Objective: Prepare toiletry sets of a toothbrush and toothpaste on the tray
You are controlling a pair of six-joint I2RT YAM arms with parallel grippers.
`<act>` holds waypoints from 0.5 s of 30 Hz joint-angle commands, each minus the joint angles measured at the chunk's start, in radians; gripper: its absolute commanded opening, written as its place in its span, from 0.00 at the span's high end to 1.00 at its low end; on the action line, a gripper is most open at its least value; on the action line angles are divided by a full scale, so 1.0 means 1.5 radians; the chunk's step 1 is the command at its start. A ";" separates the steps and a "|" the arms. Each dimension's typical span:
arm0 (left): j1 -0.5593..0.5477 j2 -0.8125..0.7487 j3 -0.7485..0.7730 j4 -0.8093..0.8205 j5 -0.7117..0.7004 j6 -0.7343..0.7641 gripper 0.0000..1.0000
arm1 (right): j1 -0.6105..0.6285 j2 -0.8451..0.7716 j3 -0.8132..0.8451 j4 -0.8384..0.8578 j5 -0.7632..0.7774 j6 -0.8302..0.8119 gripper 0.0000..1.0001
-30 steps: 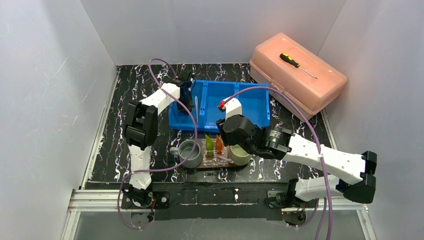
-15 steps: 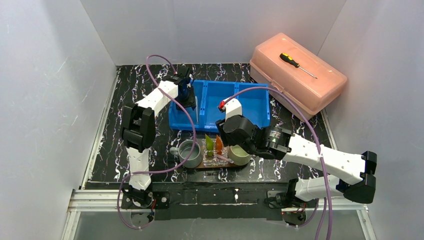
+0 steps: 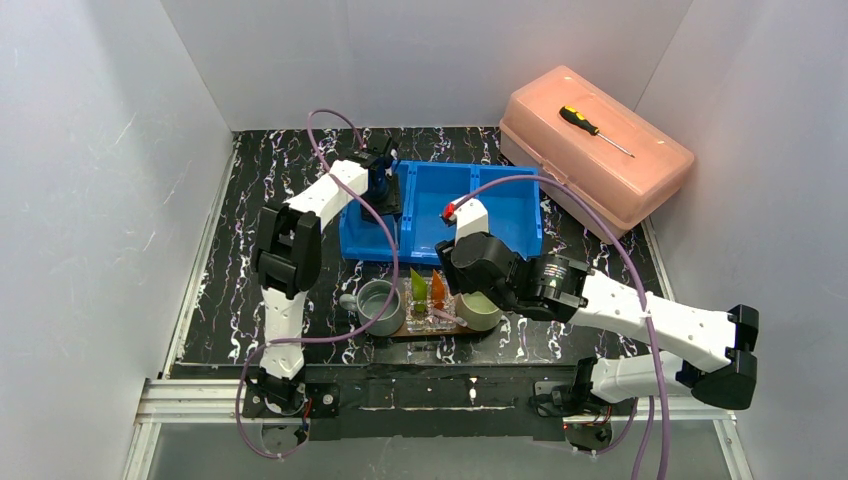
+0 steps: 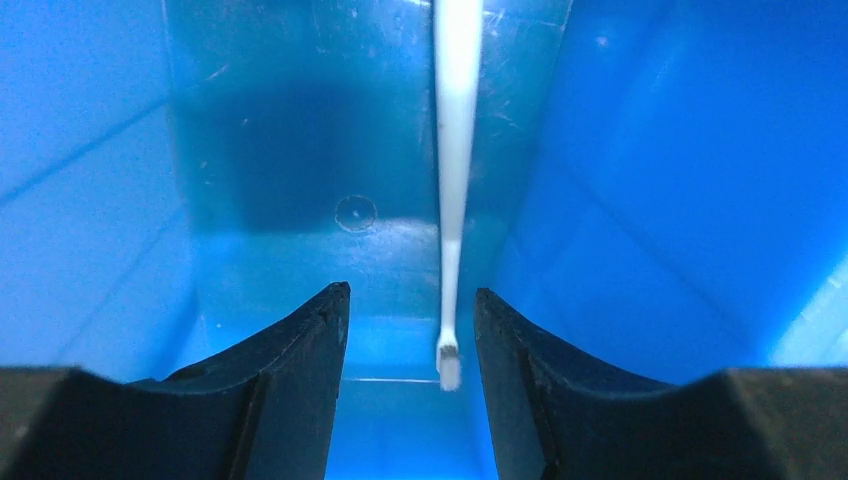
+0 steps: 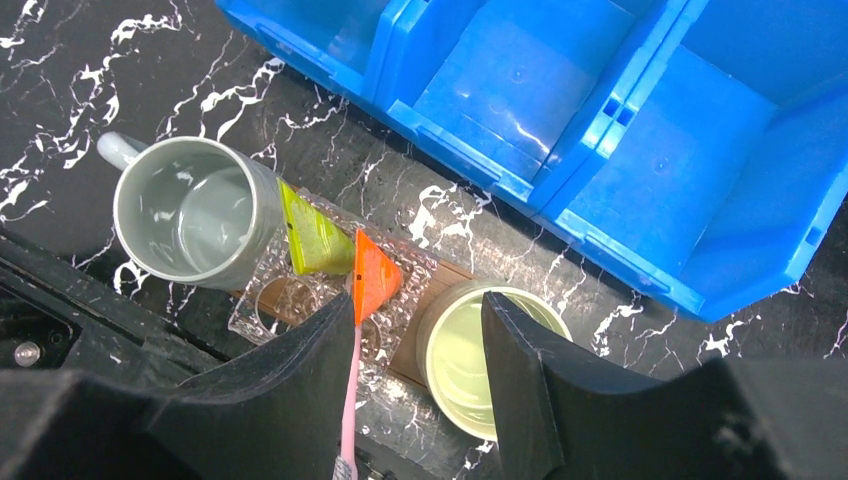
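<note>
1. A blue three-compartment bin is seen at mid-table, and the left gripper is lowered into its left compartment.
2. A green tube and an orange tube are stood in a clear holder on the brown tray.
3. The holder is flanked by a grey mug and a pale green mug.
4. A screwdriver is laid on a pink box at the far right.

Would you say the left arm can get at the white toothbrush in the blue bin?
Probably yes: the left pincer hangs open in the blue bin, and the toothbrush lies bare between its tips.
</note>
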 commanded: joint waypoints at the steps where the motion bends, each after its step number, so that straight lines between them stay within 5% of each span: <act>1: -0.010 0.020 0.031 -0.029 -0.012 -0.009 0.52 | -0.002 -0.022 -0.011 0.020 0.006 0.007 0.42; 15: -0.018 0.062 0.049 -0.037 -0.005 -0.019 0.50 | -0.003 -0.019 -0.015 0.023 0.001 0.007 0.42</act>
